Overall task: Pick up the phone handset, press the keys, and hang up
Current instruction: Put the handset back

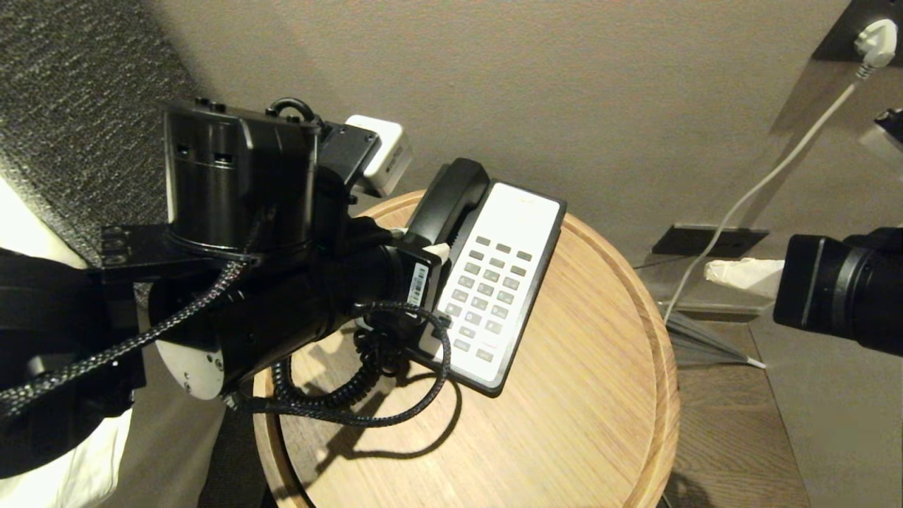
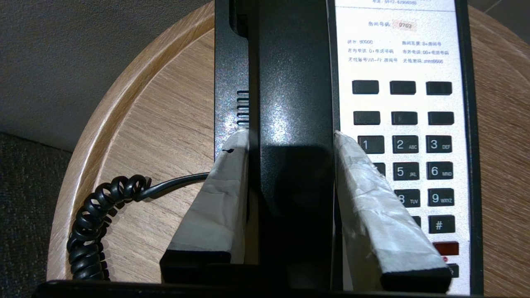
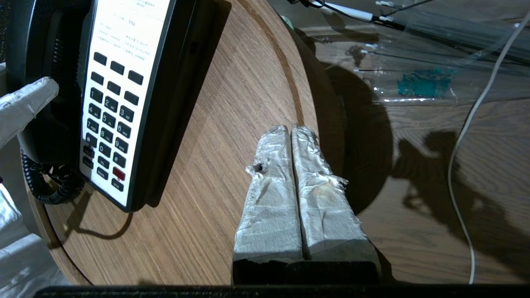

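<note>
1. Big and black, the left arm fills the left side of the head view. Its left gripper [image 2: 290, 136] has its two white wrapped fingers [image 2: 215, 198] pressed on both sides of the phone handset [image 2: 294, 82], so it is holding the handset.

2. That handset seems to lie in its bed on the phone base [image 1: 525, 303], along the left edge of the white part. I cannot tell if it has been lifted at all.

3. The handset is long, black and a bit shiny, with blocky ends. A black curly cord [image 2: 89, 231] runs from it and lies in a heap on the round wooden table [image 1: 564, 423].

4. The keys [image 1: 487, 296] are small grey buttons in rows, just right of the handset in the middle of the head view, with one red key [image 3: 119, 174] low down.

5. The right gripper [image 3: 292, 136] has its two fingers shut tight together with nothing in them. It hangs over the table's right edge, apart from the phone.

6. What could go wrong: the plastic looks smooth, so the handset might slip out when it goes up.

7. The curly cord could pull tight and drag the light base along the table.

8. The base sits near the table's top edge, so a hard tug might push it off.
</note>
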Available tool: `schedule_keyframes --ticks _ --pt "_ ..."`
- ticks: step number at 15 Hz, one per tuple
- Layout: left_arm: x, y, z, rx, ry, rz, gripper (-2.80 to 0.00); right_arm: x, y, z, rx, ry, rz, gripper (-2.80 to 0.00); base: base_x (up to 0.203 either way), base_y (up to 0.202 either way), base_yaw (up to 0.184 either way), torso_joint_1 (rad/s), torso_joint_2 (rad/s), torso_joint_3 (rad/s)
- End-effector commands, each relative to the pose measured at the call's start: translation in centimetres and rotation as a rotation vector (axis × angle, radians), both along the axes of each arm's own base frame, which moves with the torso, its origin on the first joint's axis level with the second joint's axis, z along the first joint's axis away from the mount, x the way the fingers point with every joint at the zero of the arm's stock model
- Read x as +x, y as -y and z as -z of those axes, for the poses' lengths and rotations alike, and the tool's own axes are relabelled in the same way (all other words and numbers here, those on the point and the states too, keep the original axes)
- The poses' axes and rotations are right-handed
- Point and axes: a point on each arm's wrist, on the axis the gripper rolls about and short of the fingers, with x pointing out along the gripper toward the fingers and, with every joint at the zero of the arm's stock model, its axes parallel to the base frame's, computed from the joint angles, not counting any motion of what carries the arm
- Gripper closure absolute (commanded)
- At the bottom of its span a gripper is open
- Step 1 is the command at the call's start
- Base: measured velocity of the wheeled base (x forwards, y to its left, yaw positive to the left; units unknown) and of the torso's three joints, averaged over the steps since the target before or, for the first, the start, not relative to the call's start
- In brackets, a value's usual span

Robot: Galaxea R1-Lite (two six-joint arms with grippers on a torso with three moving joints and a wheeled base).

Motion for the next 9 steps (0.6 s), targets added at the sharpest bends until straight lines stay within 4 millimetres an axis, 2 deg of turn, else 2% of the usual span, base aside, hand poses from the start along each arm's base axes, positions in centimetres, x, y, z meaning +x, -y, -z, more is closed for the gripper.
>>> schedule_keyframes --ticks 1,6,9 --pt "0.09 0.01 -0.03 0.0 0.001 -0.004 -2.8 0.02 -0.03 0.23 -0.005 -0.008 0.002 0.0 0.0 0.0 0.0 0.0 0.0 0.0" --pt "0.15 0.08 0.03 0.0 0.001 -0.004 -2.8 -0.01 0.0 0.52 -0.01 -0.014 0.002 0.0 0.0 0.0 0.0 0.0 0.0 0.0" --pt "-0.35 -0.44 -0.69 -0.019 0.019 -0.005 -2.8 -0.2 0.18 0.94 -0.018 -0.022 0.002 0.0 0.0 0.0 0.0 0.0 0.0 0.0"
